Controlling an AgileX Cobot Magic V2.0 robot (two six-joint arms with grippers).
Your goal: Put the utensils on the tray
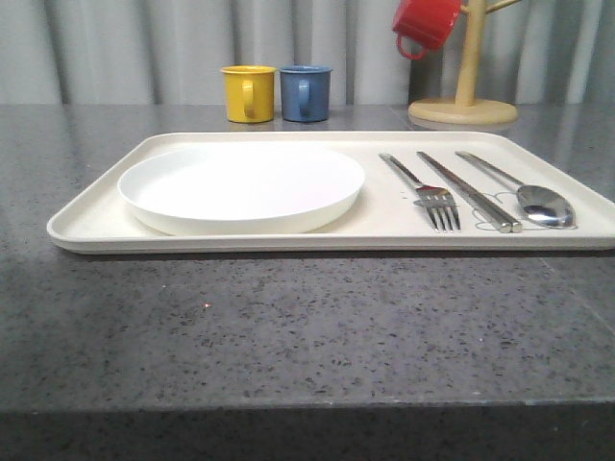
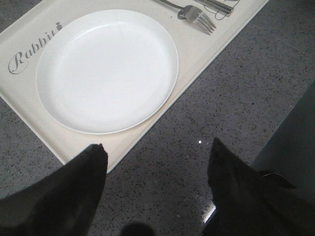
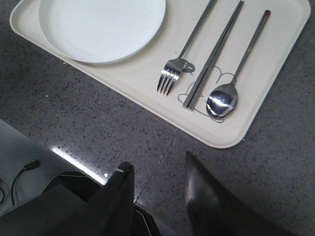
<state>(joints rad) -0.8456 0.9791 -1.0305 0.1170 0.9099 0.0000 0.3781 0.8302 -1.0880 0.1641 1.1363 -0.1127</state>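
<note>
On speckled grey counter point(image 1: 307, 336), tray point(image 1: 96, 223) — grey curtain point(image 1: 115, 48)

Even, bright light; glints on dark countertop point(image 2: 199, 142).

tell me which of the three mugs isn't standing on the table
The red mug. It hangs tilted on the wooden mug tree at the back right, while the yellow mug and blue mug stand upright side by side on the tabletop.

Probably a staged kitchen-style test setup: speckled grey stone desk point(image 1: 307, 336), grey curtain point(image 1: 144, 48) behind, wooden mug tree point(image 1: 466, 77).
</note>
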